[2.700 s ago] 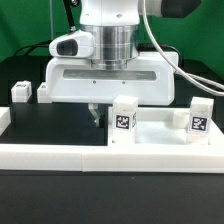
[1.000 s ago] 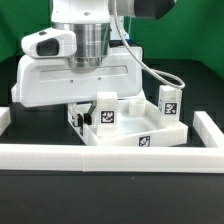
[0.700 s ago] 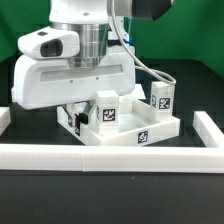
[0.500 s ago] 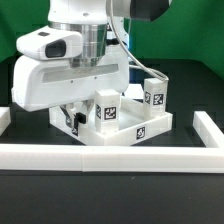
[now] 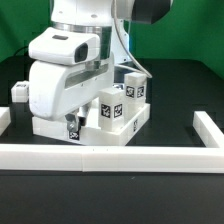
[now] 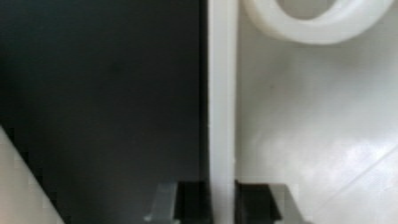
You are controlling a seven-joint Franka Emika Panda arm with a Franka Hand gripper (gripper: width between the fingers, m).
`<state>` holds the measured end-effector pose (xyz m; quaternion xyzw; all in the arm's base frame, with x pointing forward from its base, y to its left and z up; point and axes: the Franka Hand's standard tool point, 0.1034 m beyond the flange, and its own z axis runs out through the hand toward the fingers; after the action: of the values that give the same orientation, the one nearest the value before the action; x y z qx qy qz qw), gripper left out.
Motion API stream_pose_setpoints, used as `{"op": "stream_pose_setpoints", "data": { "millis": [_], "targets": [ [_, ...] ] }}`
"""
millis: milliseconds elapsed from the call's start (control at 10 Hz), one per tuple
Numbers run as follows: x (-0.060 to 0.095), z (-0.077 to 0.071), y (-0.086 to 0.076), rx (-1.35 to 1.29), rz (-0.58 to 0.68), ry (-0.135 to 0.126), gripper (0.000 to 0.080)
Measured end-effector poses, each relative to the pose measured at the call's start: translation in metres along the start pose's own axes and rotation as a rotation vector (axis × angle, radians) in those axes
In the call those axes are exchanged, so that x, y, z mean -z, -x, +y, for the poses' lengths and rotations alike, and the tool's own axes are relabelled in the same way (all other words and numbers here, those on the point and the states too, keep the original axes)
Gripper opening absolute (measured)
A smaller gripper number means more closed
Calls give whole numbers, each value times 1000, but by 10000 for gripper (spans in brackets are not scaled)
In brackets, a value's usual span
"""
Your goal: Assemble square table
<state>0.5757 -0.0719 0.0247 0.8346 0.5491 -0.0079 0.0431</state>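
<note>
Wrist cam: gripper (image 6: pixel 224 200) pinches square table (image 6: pixel 320 130) rim; ext: tagged legs (image 5: pixel 112 115).

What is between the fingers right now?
The raised rim of the square table: the fingers are shut on it, one on each side, nothing else there. The wrist view shows this.

Robotics laboratory test cell. A white arm (image 5: pixel 72 62) with a trailing cable (image 5: pixel 127 48) stands over a matte black bench (image 5: pixel 185 105) fenced by a low white wall (image 5: pixel 110 155), before a green backdrop (image 5: pixel 200 30). Printed black-and-white tags (image 5: pixel 111 113) mark the white parts (image 5: pixel 130 77).
</note>
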Motion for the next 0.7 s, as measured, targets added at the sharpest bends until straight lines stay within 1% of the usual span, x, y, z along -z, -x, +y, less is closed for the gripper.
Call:
{"op": "stream_pose_setpoints", "data": {
  "millis": [400, 500, 600, 700],
  "targets": [
    [0, 1, 4, 183, -23, 4, 60],
    [1, -4, -10, 258, -38, -24, 60],
    [3, -6, -25, 370, -23, -39, 60],
    [6, -7, -44, 463, 1, -47, 60]
  ]
}}
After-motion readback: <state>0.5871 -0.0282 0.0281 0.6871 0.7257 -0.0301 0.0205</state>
